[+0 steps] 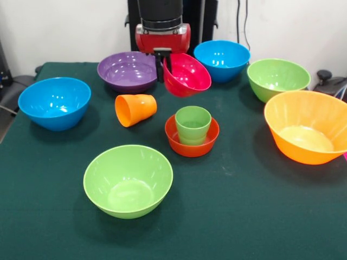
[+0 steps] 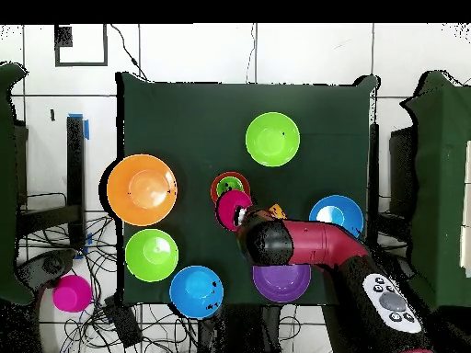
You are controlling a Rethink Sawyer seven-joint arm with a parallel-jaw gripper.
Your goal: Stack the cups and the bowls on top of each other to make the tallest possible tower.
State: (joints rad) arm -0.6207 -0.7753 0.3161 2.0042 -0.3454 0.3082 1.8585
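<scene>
Green baize covers the table [image 1: 260, 216], and nearest the front camera a light green bowl [image 1: 128, 180] sits upright on it. Behind it and a little right, the small orange-red bowl [image 1: 192, 136] holds the light green cup [image 1: 193, 124], which stands upright inside it. Just left of that pair the orange cup [image 1: 135, 109] lies on its side, mouth turned toward the front left. At the right edge the large orange bowl [image 1: 307, 126] rests upright, and at the left a blue bowl [image 1: 55, 102] does the same. Farther back, the second light green bowl [image 1: 278, 79] stands right of the second blue bowl [image 1: 222, 60], while the purple bowl [image 1: 128, 71] sits at the rear left. Between the purple and far blue bowls the magenta bowl [image 1: 186, 74] hangs tilted, lifted off the cloth, its rim pinched by the gripper [image 1: 161, 64], whose dark fingers close on the rim's left side beneath the red wrist. From overhead, the arm [image 2: 313, 244] reaches across above the purple bowl.
</scene>
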